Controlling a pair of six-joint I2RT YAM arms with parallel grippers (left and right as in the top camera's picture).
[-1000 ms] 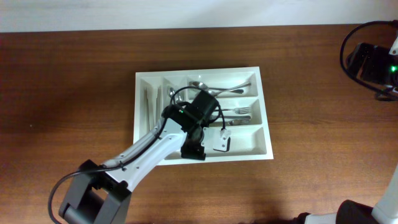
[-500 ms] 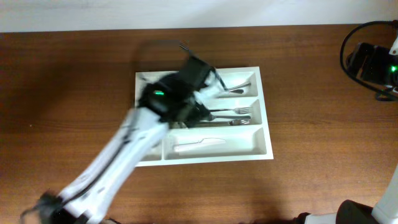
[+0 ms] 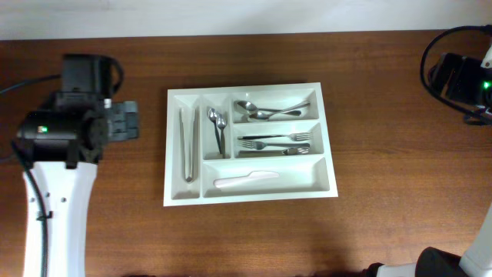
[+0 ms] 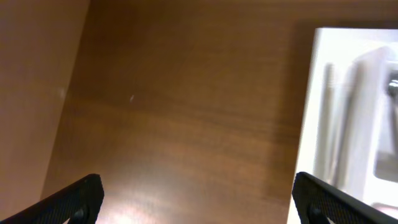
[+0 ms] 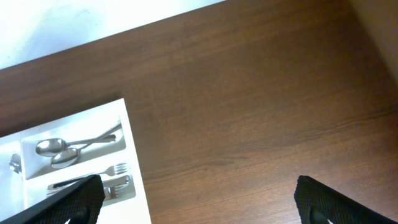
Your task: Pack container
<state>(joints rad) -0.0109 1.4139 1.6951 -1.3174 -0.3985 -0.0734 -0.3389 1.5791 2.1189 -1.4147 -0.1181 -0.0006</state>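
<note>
The container [image 3: 327,154] is a white five-compartment cutlery tray in the middle of the table. It holds tongs [image 3: 187,144], small spoons [image 3: 217,123], larger spoons [image 3: 265,111], forks [image 3: 278,142] and a white knife [image 3: 246,180]. My left gripper [image 3: 127,121] is left of the tray, apart from it. In the left wrist view it [image 4: 199,202] is open and empty over bare wood, with the tray's edge [image 4: 311,124] at the right. My right gripper [image 5: 199,199] is open and empty over wood, with the tray [image 5: 135,180] at its left.
The right arm's gripper and cables [image 3: 457,77] sit at the table's far right corner. The white left arm [image 3: 54,200] runs down the left side. A pale wall borders the table's back edge [image 3: 231,31].
My left arm has swung from above the tray's lower compartment out to the left of the table. The white knife now lies alone in the bottom compartment. The right arm has not moved.
</note>
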